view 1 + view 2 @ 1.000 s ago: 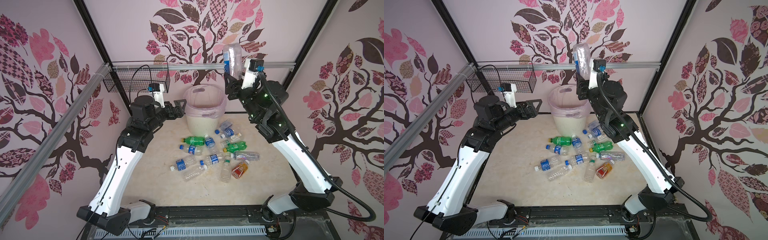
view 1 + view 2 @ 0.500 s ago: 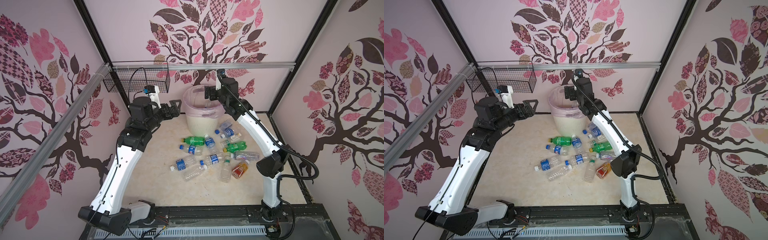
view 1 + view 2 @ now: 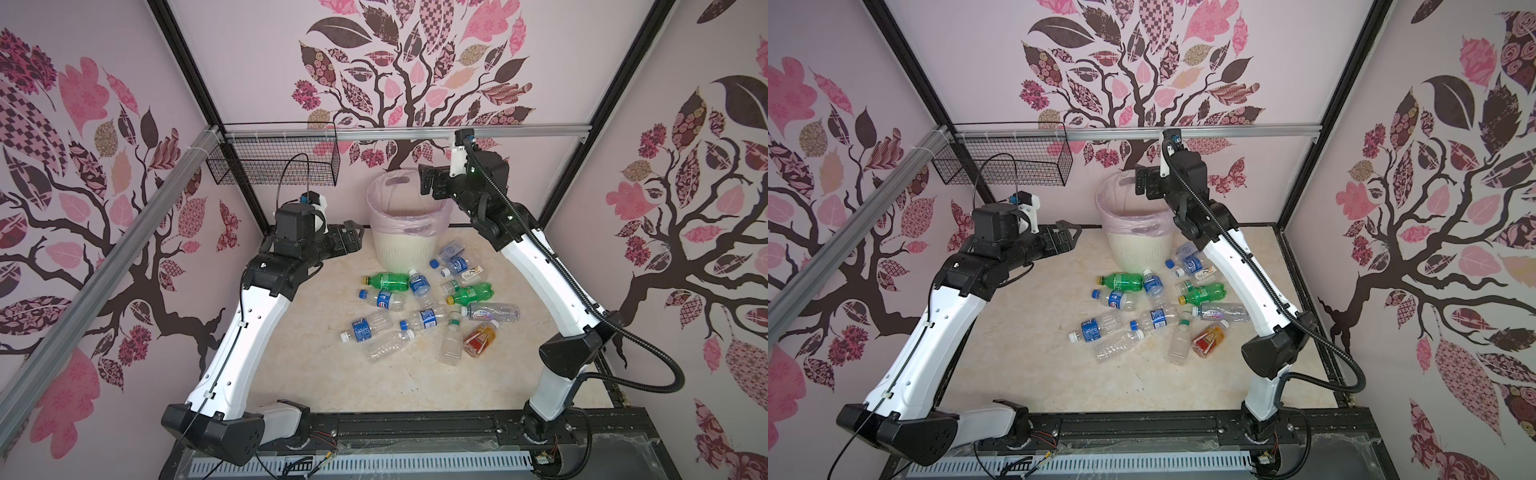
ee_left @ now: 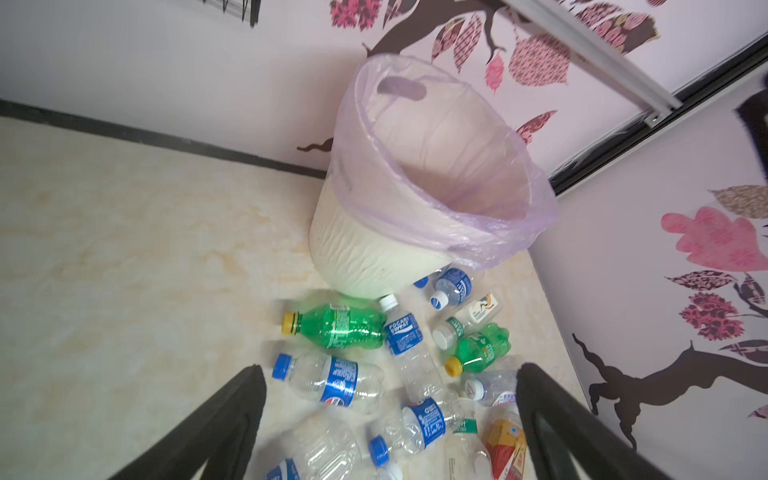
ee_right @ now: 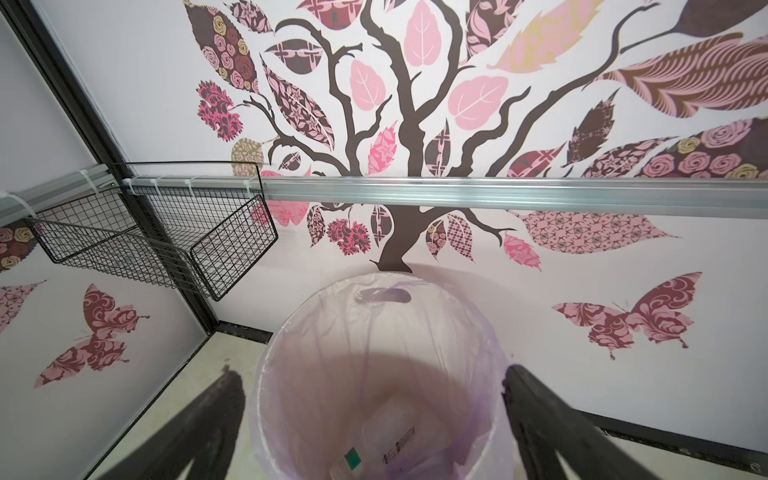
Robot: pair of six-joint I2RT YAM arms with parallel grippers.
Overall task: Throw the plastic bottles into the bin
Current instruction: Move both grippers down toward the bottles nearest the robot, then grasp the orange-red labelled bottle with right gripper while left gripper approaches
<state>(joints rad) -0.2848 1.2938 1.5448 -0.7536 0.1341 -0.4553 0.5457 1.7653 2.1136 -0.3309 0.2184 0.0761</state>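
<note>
The bin (image 3: 409, 249) stands at the back of the floor, cream-white and ribbed, with a pale pink bag over its rim. My right gripper (image 3: 428, 185) hangs open over its mouth with nothing between the fingers. In the right wrist view a clear bottle (image 5: 374, 457) lies at the bottom of the bag, between the open fingers (image 5: 536, 399). Several plastic bottles lie scattered in front of the bin, among them a green one (image 3: 388, 281) and an orange-red labelled one (image 3: 480, 338). My left gripper (image 3: 355, 226) is open and empty, raised to the left of the bin.
A black wire mesh basket (image 3: 274, 164) hangs from the aluminium rail (image 3: 519, 132) at the back left. Papered walls close in the floor on three sides. The bin stands close to the back wall, and some bottles (image 4: 451, 286) lie against its base.
A second ago my right gripper held a clear bottle high above the bin. It has since come down over the bin's mouth and opened, and the bottle now lies inside. The left arm came down a little.
</note>
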